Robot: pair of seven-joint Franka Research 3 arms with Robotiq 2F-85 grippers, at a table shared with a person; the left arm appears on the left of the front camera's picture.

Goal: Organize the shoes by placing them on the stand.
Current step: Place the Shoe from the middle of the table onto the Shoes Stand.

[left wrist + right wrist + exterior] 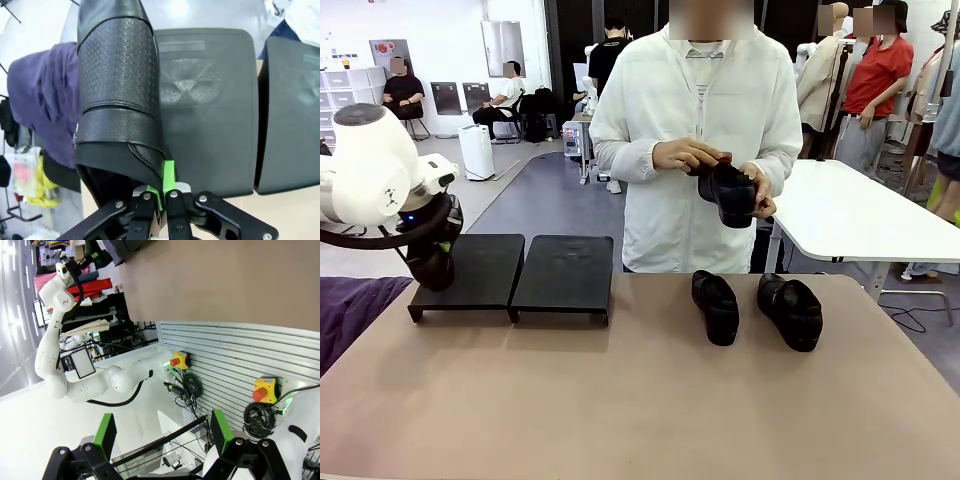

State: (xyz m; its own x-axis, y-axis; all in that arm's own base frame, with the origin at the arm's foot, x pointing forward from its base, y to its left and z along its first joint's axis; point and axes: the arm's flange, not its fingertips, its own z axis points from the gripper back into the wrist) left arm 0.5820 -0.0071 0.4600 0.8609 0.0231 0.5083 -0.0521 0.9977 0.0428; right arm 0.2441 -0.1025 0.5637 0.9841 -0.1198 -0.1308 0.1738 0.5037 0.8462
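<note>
In the left wrist view my left gripper (162, 181) is shut on the rim of a glossy black shoe (117, 100), which hangs over the left edge of the stand's left panel (210, 110). In the front view the left gripper (432, 262) is at that panel's (470, 268) left end. Two more shoes (717, 305) (790, 311) lie on the table to the right. At the far side, the person holds another shoe (730, 190) in both hands. My right gripper (162, 435) is open with nothing in it, off the table.
The stand's right panel (565, 272) is bare. A purple cloth (355, 305) lies at the table's left edge. The brown table (620, 400) is bare across the front. A white table (865, 215) stands behind on the right.
</note>
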